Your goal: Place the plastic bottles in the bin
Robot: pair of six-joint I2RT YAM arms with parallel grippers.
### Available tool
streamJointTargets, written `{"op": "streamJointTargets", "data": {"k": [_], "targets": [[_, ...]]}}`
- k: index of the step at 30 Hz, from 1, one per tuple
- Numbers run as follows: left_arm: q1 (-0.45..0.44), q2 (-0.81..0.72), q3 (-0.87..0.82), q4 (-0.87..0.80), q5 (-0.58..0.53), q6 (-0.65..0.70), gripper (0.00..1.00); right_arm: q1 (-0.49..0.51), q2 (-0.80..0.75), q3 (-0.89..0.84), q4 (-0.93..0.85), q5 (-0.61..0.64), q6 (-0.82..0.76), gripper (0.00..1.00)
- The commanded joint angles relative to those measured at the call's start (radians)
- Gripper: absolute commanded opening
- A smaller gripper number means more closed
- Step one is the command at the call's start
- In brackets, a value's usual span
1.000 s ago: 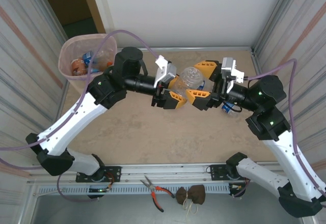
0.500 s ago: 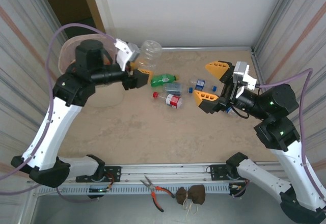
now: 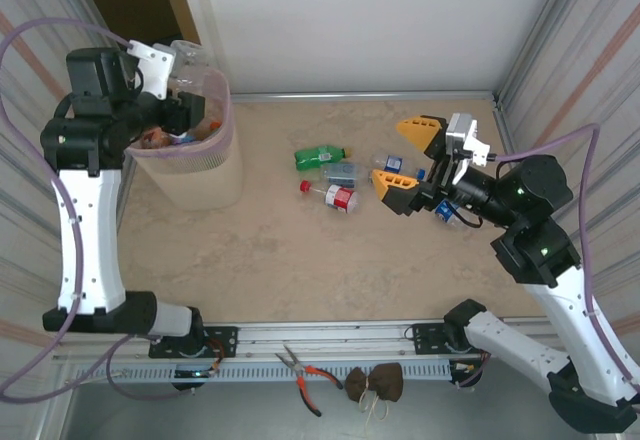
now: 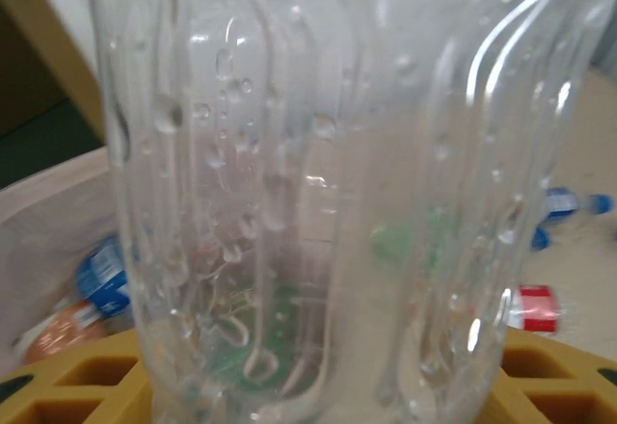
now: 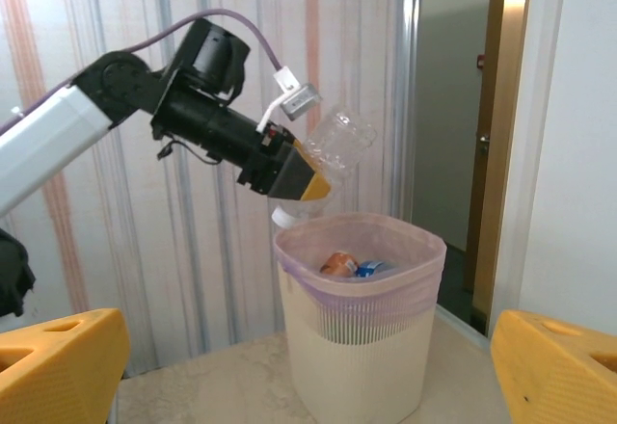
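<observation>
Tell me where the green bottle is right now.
In the overhead view, the green bottle lies on the table, right of the bin, just behind a red-labelled bottle.

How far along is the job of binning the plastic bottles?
Done: some bottles lie inside the bin. In hand: the left end effector holds a clear bottle tilted over the bin's rim, not yet released. Left: a green bottle, a red-labelled bottle and a few blue-labelled ones lie on the table, near the open right end effector.
</observation>
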Motion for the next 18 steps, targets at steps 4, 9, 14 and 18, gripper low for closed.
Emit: {"op": "streamJointTargets", "data": {"k": [4,9,14,18], "targets": [[0.073,0.13,0.098,-0.111,-0.136,0.077,0.56,0.004,-0.001,0.034,0.002,0.013,-0.03,0.96],[0.091,0.219,0.114,-0.116,-0.262,0.107,0.55,0.004,-0.007,0.031,-0.007,0.02,-0.038,0.96],[0.091,0.307,0.114,-0.101,-0.34,0.175,0.52,0.004,-0.01,0.027,-0.018,0.025,-0.045,0.96],[0.091,0.369,0.111,-0.058,-0.386,0.222,0.51,0.004,-0.01,0.026,-0.024,0.032,-0.052,0.96]]}}
